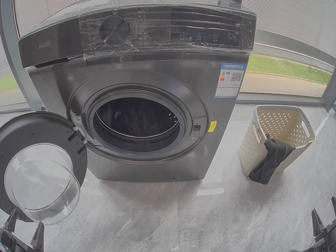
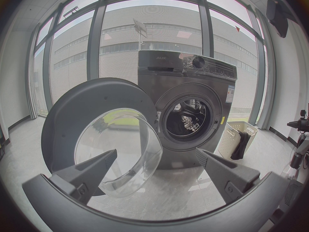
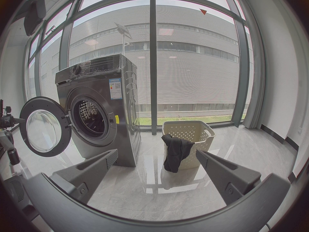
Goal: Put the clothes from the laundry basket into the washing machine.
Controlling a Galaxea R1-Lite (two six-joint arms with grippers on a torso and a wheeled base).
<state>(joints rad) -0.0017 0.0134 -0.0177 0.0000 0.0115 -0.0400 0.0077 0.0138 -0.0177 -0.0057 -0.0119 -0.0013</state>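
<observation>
dark garment (image 1: 272, 158) draped over the laundry basket (image 1: 280, 108) rim; open washing machine (image 1: 147, 72) drum seemingly holds dark cloth. left gripper (image 1: 25, 228) and right gripper (image 1: 325, 214) fingers spread.

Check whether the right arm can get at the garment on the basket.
Probably yes: the garment hangs over the basket's near rim, with only bare floor between it and the open right claw.

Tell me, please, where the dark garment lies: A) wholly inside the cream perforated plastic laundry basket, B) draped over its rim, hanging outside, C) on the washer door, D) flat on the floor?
B: the dark garment hangs over the rim of the cream perforated plastic laundry basket, outside it.
</observation>
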